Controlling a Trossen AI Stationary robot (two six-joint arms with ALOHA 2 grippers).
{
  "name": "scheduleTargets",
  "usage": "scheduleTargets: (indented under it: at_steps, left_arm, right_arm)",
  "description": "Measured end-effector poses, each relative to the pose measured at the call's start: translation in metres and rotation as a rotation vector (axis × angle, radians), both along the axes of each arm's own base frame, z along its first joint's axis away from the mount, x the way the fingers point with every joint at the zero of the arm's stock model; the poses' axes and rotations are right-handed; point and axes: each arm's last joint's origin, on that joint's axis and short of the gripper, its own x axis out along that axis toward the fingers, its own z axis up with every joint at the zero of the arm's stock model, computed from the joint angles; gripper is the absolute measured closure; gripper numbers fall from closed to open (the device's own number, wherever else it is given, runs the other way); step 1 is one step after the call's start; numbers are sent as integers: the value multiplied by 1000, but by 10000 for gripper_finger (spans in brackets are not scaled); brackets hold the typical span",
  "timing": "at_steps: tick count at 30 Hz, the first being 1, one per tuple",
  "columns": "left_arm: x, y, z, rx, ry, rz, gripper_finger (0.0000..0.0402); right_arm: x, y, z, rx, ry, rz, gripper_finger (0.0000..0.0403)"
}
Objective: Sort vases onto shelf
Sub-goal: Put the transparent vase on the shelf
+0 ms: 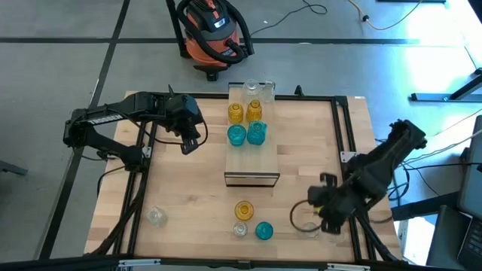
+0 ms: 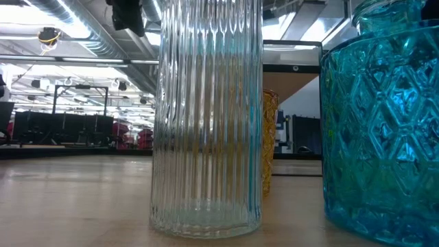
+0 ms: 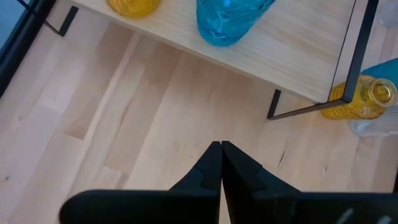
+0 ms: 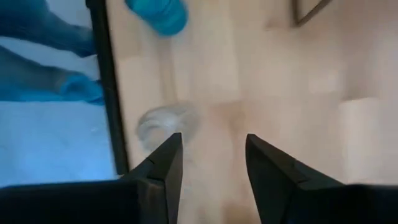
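The light-wood shelf [image 1: 252, 162] stands in the middle of the table. On its top stand two teal vases [image 1: 247, 135], two amber vases [image 1: 245, 112] and clear vases [image 1: 260, 90] at the far end. On the table near the front edge stand an amber vase [image 1: 243, 209], a clear vase [image 1: 239, 229] and a teal vase [image 1: 263, 230]. Another clear vase [image 1: 305, 218] is just ahead of my right gripper [image 1: 320, 207], which is open and empty; the vase also shows in the right wrist view [image 4: 165, 121]. My left gripper [image 1: 192, 143] is shut and empty, left of the shelf.
A lone clear vase [image 1: 156, 217] stands at the table's front left. The low view is filled by the clear ribbed vase [image 2: 206, 116] and the teal vase [image 2: 384, 123], with the amber one [image 2: 269, 144] behind. An orange vacuum [image 1: 213, 34] stands on the floor beyond the table.
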Motion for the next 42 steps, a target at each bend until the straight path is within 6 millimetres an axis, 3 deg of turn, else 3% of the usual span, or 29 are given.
scheduleTargets:
  at_steps: [4, 14, 30, 38, 42]
  left_arm:
    - [0, 0, 0, -1, 0, -1, 401]
    - [0, 0, 0, -7, -1, -3, 401]
    - [0, 0, 0, -13, -2, 16, 401]
    - [0, 0, 0, -12, -3, 18, 401]
    - [0, 0, 0, -10, -6, 18, 401]
  right_arm:
    - [2, 14, -21, 96, 5, -37, 244]
    - [-12, 37, -37, 135, -10, 27, 203]
    - [0, 58, -71, 26, 39, 64, 205]
    - [4, 62, -79, 2, 36, 89, 206]
    - [6, 66, -83, 22, 77, 128, 234]
